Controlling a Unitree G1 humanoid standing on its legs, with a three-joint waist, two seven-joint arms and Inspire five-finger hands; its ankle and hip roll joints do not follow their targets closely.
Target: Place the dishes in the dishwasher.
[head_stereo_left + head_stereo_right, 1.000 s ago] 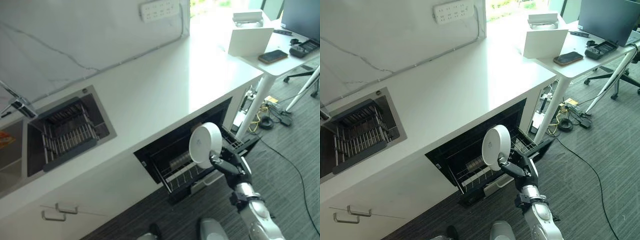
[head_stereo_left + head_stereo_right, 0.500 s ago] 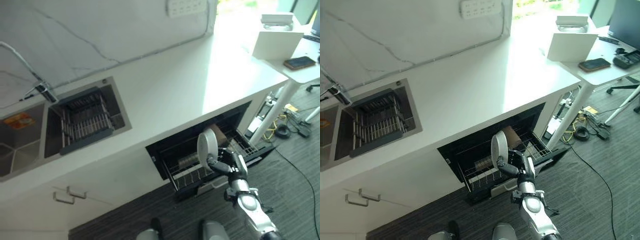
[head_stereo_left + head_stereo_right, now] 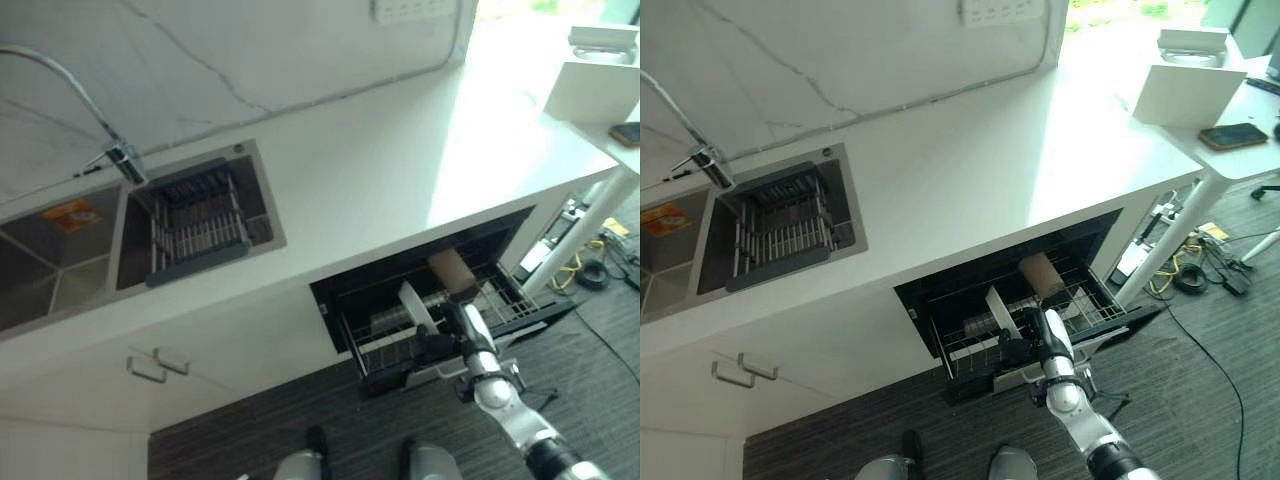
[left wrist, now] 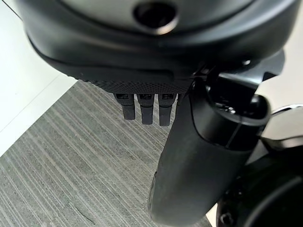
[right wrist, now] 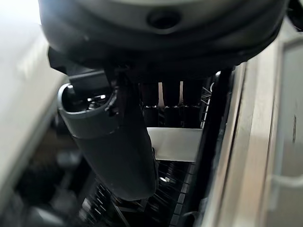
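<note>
Left eye view showed the white plate (image 3: 413, 306) standing on edge in the pulled-out dishwasher rack (image 3: 500, 300), down among the tines, with a brown cup-like item (image 3: 452, 268) lying just behind it in the same rack. The right hand (image 3: 447, 338) sat at the plate's lower edge, at the front of the rack; from the right wrist view its thumb and fingers (image 5: 171, 106) appeared curled onto a pale strip of plate (image 5: 175, 143), so the hand held the dish pinched by its rim.

The step in hand looked like seating the plate in a slot. To do it well, the plate probably needed to stay upright and parallel to the tines, lowered until its bottom edge rested between two of them, and only then released. Letting go early, or with the plate tilted, risked it toppling against the brown item behind. The hand likely needed to draw back towards the front of the rack so as not to drag the rim along.

The right arm reached forward and down from the lower right, wrist low over the rack's front rail. The left hand (image 4: 147, 111) hung over grey carpet (image 4: 71, 156), its fingers straight and holding nothing.
</note>
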